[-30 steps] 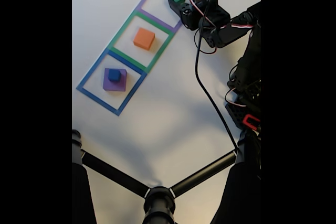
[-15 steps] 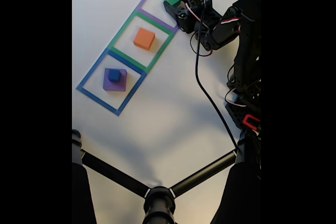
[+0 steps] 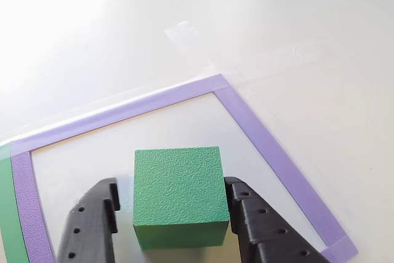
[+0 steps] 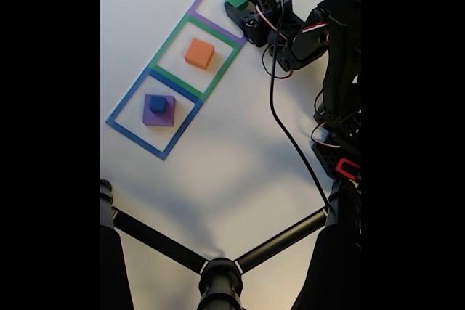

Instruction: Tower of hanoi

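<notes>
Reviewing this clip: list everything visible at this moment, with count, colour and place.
green cube: 1, green, inside the purple square, between the gripper fingers
orange block: 1, orange, inside the green square
purple slab: 1, purple, inside the blue square
blue cube: 1, blue, on the purple slab
taped squares: 3, purple, green, blue, in a row on the white table
tripod legs: black, bottom of the fixed view
gripper: 1, black, straddling the green cube

green cube [image 3: 178, 192], black pincer [image 3: 174, 217], purple square outline [image 3: 265, 143], orange block [image 4: 199, 54], white table [image 4: 218, 172].
</notes>
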Robot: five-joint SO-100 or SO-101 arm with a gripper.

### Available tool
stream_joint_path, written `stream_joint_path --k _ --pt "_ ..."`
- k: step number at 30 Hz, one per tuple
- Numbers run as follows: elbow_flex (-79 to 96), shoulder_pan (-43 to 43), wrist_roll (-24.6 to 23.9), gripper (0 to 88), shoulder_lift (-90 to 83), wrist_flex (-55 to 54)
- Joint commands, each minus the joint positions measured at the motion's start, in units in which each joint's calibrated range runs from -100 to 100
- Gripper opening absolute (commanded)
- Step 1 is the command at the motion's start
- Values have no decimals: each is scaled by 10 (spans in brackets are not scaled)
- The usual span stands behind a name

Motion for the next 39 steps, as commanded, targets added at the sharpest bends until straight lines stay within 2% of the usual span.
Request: stream_joint_path --k 1,11,14,17,19,23,28,33,39 --pt "-19 -8 0 231 -2 -14" --pt "-15 -10 0 258 -30 1" --pt "-3 -10 0 247 -74 33" --pt "24 -16 0 219 -170 111" --pt "42 -23 0 184 -254 189" --pt "46 -40 0 82 -458 428" --pt "3 -68 0 20 -667 718" --pt "-117 -116 0 1 -770 967" --pt "-258 -186 0 0 -822 1163"
